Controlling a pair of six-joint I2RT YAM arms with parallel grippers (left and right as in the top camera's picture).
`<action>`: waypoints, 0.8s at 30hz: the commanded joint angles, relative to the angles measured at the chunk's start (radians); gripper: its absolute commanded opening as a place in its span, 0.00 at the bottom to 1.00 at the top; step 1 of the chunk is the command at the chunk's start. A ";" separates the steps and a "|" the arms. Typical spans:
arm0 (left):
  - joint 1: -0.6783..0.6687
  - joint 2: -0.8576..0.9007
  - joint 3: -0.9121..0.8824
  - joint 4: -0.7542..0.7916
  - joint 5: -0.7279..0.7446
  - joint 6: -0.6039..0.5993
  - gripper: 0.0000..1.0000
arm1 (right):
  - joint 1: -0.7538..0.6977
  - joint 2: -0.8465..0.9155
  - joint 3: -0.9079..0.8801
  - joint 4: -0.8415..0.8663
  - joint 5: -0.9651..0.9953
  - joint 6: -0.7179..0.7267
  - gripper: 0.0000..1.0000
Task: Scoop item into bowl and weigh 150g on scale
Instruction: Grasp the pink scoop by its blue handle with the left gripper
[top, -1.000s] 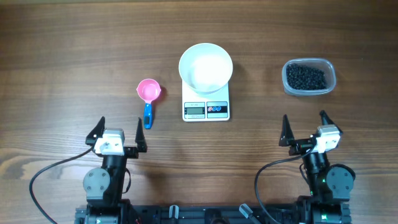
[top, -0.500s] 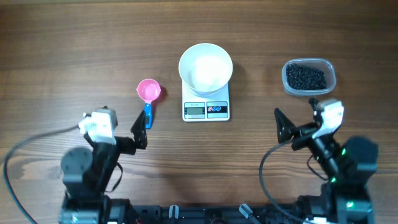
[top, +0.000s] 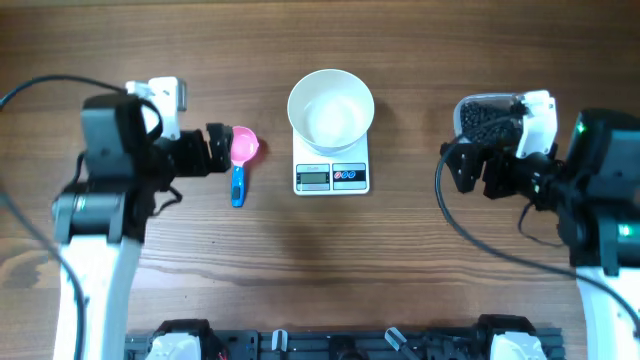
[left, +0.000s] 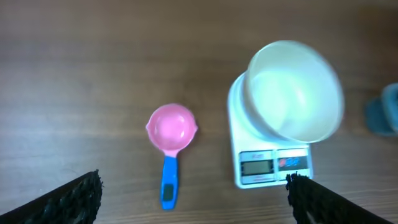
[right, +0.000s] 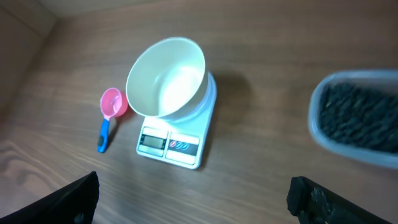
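Observation:
The white bowl (top: 331, 108) stands empty on the white scale (top: 331, 177) at the table's middle. Right of it, the item is a heap of black beads (top: 485, 122) in a clear tub, partly covered by my right arm. A pink scoop (top: 243, 147) with a blue handle lies left of the scale. My left gripper (top: 218, 150) hovers open just left of the scoop; in the left wrist view the scoop (left: 171, 127) and bowl (left: 293, 90) lie ahead of it. My right gripper (top: 458, 168) is open beside the tub, facing the bowl (right: 166, 78) and beads (right: 360, 118).
The clear plastic tub (top: 463, 112) sits at the right, its near rim under my right arm. Both arms' cables trail over the wooden table (top: 330, 270) toward the front edge.
Both arms have lifted from the front edge and swung forward, the left up to the scoop, the right up to the tub. Both grippers stayed open. No object has moved.

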 joint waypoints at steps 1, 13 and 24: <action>0.066 0.146 0.010 -0.001 -0.011 -0.006 1.00 | 0.003 0.061 0.016 -0.008 -0.071 0.024 1.00; 0.074 0.529 0.010 0.272 0.085 -0.006 0.61 | 0.003 0.106 0.016 -0.032 -0.072 0.026 1.00; 0.024 0.698 0.010 0.303 -0.020 -0.006 0.49 | 0.003 0.106 0.016 -0.061 -0.073 0.029 1.00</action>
